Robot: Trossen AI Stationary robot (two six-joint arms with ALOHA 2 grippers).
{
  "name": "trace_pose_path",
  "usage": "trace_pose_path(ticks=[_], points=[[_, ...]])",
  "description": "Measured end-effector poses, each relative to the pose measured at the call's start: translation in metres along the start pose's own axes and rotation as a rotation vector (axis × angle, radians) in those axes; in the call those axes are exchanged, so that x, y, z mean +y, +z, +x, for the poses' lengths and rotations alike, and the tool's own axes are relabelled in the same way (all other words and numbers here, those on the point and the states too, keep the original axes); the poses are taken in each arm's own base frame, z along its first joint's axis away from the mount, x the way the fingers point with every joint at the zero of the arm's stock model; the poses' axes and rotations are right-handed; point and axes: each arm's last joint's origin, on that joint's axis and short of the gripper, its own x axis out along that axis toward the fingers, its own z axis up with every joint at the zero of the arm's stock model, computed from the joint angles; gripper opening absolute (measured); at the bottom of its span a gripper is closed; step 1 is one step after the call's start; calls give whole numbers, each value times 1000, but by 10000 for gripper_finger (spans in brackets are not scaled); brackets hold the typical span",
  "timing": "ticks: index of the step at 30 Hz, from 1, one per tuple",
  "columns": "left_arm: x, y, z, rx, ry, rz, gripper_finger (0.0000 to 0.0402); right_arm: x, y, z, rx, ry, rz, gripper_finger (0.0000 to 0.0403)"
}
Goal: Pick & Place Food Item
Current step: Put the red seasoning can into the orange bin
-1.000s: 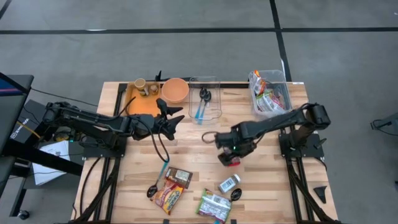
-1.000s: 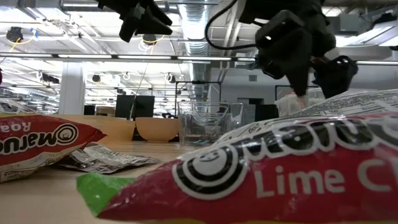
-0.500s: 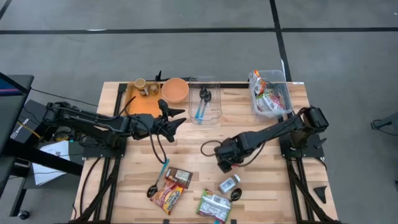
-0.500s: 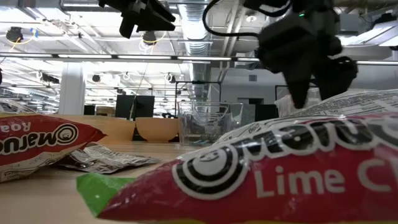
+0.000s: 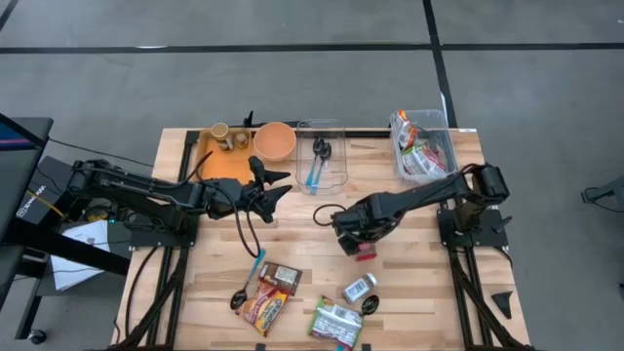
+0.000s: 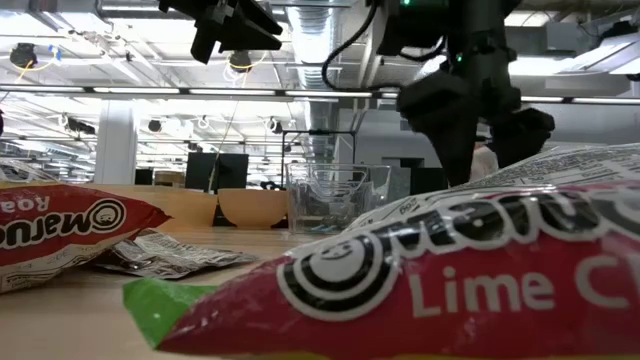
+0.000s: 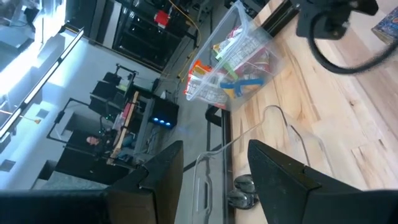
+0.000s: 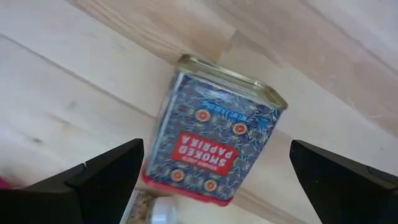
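The tin (image 8: pixel 214 146) in the middle of the right wrist frame is dark blue with a fine pale pattern, small red-and-white roundels, a red label with white letters and a red bottom edge. It lies on pale wood planks (image 8: pixel 81 124).

In the high frame the table (image 5: pixel 292 224) at centre is light wood. An orange tray (image 5: pixel 210 161) and an orange bowl (image 5: pixel 276 141) sit upper left of centre. A clear box (image 5: pixel 322 156) holds two blue-handled spoons (image 5: pixel 312 175). The clear bin (image 5: pixel 421 144) at upper right holds red, green and white packets.

In the low frame a red packet (image 6: pixel 60 230) with white letters lies at left. At lower right is a red and green packet (image 6: pixel 420 290) with white letters.
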Motion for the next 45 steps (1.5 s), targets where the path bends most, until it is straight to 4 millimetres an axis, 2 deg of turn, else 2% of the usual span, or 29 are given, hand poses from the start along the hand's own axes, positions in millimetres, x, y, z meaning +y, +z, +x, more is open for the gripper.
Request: trace_pose_path(ticks=[11,26,31,39,45], points=[[0,0,0,0,-1,-3,172,5,1,24,33,-72,-43,400],[0,0,0,1,-4,-5,172,-15,-5,46,53,-168,-54,398],[0,0,0,1,-4,-9,172,-15,-5,47,53,-165,-76,374],[-1,0,0,3,-6,-11,172,-13,-6,47,36,-155,-98,301],[-1,-1,0,5,-6,-25,172,-13,-8,47,27,-162,-125,298]])
